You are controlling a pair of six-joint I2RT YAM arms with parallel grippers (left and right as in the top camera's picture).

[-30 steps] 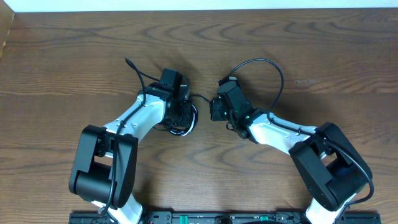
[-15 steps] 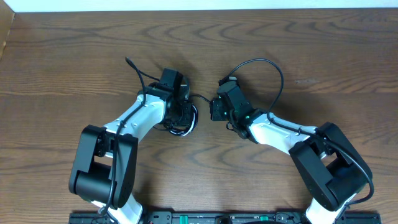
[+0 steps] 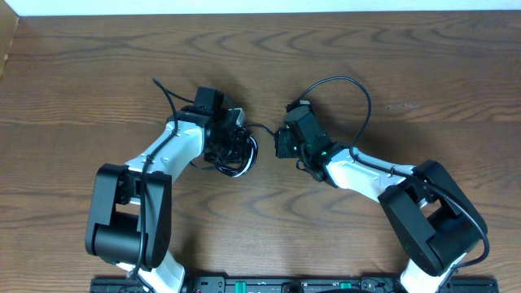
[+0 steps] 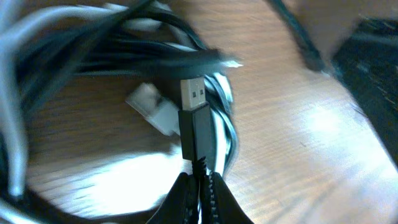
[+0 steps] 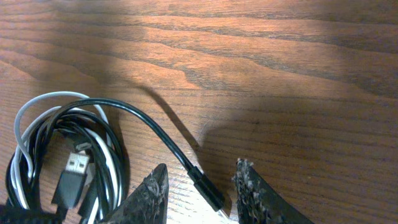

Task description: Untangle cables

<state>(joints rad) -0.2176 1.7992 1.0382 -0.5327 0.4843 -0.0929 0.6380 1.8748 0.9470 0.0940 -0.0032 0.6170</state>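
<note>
The cables (image 3: 241,158) lie in a tangled coil of black and white cords on the table between my arms. My left gripper (image 3: 231,145) is over the coil. In the left wrist view my left gripper (image 4: 200,177) is shut on a black cord just behind its USB plug (image 4: 194,118), which points up and away. A white plug (image 4: 152,107) lies beside it. My right gripper (image 3: 278,144) stands right of the coil. In the right wrist view my right gripper (image 5: 201,168) is open, and the small end plug (image 5: 208,190) of a black cord (image 5: 149,127) lies untouched between the fingers. The white cord (image 5: 20,127) loops at the left.
A thick black arm wire (image 3: 355,85) arcs above my right arm and another wire (image 3: 168,94) rises by my left wrist. Bare wooden table (image 3: 383,49) surrounds the coil. A pale edge (image 3: 244,6) runs along the far side.
My left gripper has shut on the black cord behind the USB plug, and its wrist has shifted a little to the left. The right arm has not moved.
</note>
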